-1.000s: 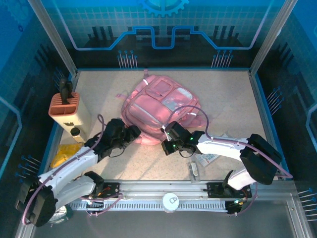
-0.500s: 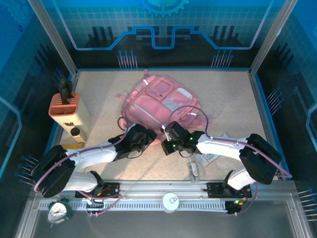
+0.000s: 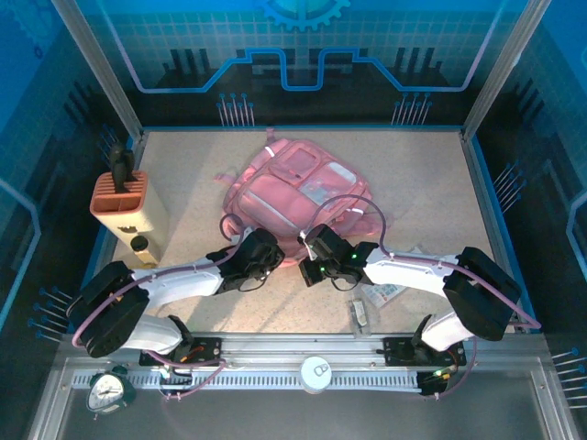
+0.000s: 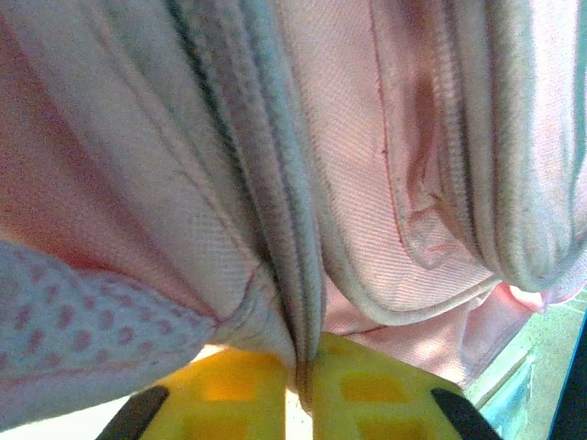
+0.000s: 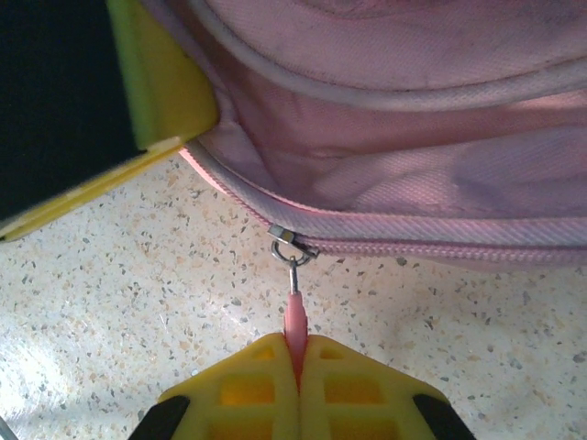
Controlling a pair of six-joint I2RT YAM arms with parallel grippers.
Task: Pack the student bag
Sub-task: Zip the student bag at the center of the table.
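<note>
The large pink fabric backpack (image 3: 293, 188) is soft woven cloth, matt, with a fine twill rib and corded piping at the seams. Its mesh panel (image 4: 83, 312) is open-weave. The zip slider (image 5: 292, 240) is bright metal. The pink zip pull tab (image 5: 293, 316) looks like smooth, rubbery plastic. The worktop (image 5: 119, 275) is speckled and stone-like, with a slight sheen. The right gripper (image 5: 295, 353) has fingers (image 5: 243, 390) of matt yellow moulded plastic.

My left arm (image 3: 174, 284): low, reaching forward-right. My left gripper (image 4: 305, 394): pinched tight on a student bag (image 4: 367, 183) fold. My right arm (image 3: 413, 270): elbow out, reaching left. My right gripper (image 5: 298, 371): clamped on a zipper pull (image 5: 293, 316).
</note>
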